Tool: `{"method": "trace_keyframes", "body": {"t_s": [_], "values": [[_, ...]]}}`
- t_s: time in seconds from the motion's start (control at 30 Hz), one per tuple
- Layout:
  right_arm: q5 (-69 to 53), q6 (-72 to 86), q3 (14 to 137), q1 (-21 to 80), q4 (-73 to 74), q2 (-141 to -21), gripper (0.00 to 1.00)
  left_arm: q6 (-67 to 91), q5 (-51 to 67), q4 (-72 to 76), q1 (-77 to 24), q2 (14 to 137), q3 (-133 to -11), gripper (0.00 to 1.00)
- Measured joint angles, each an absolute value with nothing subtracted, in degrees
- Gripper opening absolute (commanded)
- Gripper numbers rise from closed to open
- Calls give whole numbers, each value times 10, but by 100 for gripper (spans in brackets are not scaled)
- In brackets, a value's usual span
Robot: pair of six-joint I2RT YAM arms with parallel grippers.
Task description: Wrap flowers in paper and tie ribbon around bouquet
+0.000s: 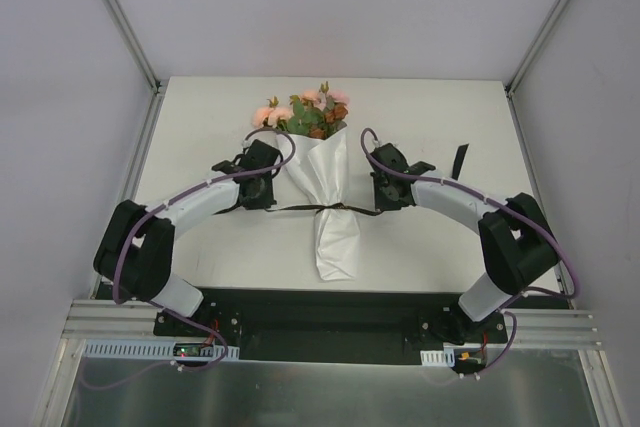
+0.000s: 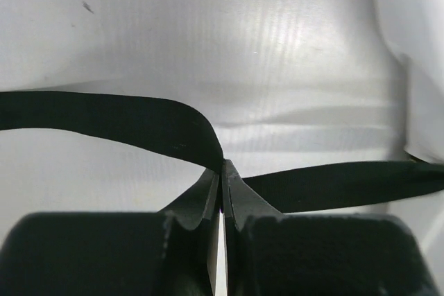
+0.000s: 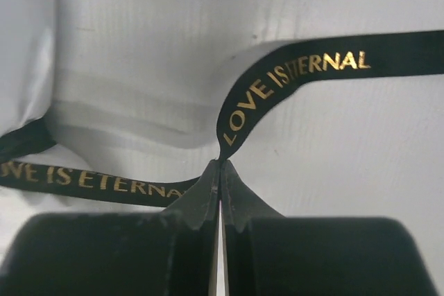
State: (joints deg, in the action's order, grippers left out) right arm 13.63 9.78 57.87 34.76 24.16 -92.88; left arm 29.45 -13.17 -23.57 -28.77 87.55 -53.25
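Observation:
The bouquet lies along the table's middle, its pink and rust flowers (image 1: 305, 113) at the far end and the white paper (image 1: 330, 197) wrapped round the stems. A black ribbon (image 1: 305, 209) crosses the paper's narrow waist and is drawn tight to both sides. Left of the bouquet, my left gripper (image 1: 266, 203) is shut on the ribbon (image 2: 139, 121), pinched at the fingertips (image 2: 222, 166). To the right, my right gripper (image 1: 381, 201) is shut on the ribbon's gold-lettered part (image 3: 277, 84), also at the fingertips (image 3: 220, 163). The paper (image 2: 416, 67) shows at the left wrist view's right edge.
A loose ribbon end (image 1: 459, 160) trails on the white table (image 1: 200, 117) right of the right arm. Grey walls and metal frame posts (image 1: 125, 17) close in the table on three sides. The black base plate (image 1: 330, 322) runs along the near edge.

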Motion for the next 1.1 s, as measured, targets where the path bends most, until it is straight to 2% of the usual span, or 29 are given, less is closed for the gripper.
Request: {"method": "trace_keyframes", "body": {"t_s": [0.2, 0.4, 0.63, 0.87, 1.1], "values": [[62, 106, 620, 364, 256, -922, 0, 282, 4, -248, -246, 824, -569, 0], [39, 130, 644, 370, 264, -928, 0, 278, 120, -248, -241, 806, -604, 0], [90, 133, 648, 370, 306, -929, 0, 333, 80, -277, -239, 792, -598, 0], [241, 166, 681, 362, 390, -974, 0, 384, 28, -297, -221, 796, -545, 0], [232, 179, 674, 382, 392, -988, 0, 379, 47, -294, -204, 796, -529, 0]]}}
